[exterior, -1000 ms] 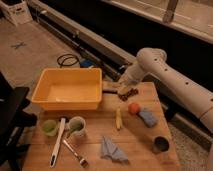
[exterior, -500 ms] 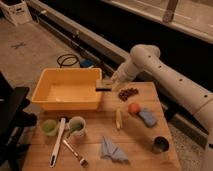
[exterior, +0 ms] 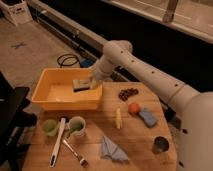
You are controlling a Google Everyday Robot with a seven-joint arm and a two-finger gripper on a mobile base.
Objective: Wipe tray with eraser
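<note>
At the far left edge a black chair [exterior: 12,116] stands beside the wooden worktop [exterior: 135,135], and a pale box [exterior: 17,11] sits on the floor in the upper corner; the dark marks on its side cannot be read. On the worktop's near left a green cup [exterior: 49,126] stands next to a pale mug [exterior: 76,125], with a long white utensil [exterior: 57,142] lying between them and a small fork [exterior: 75,152] just in front of the mug. Behind them sits the yellow tray [exterior: 64,103], and a dark cable coil [exterior: 67,60] lies on the floor beyond it. Over the tray, toward its right end, the eraser [exterior: 80,85] is well above the tray floor, tan side up and dark strip below, clamped in the hand [exterior: 93,83], whose fingers are closed on the block. The white arm [exterior: 145,70] reaches in from the right. Further right lie a crumpled blue cloth [exterior: 112,150], a banana [exterior: 118,118], dark grapes [exterior: 127,93], an orange fruit [exterior: 133,108] touching a blue pad [exterior: 148,117], and a dark cup [exterior: 160,145].
</note>
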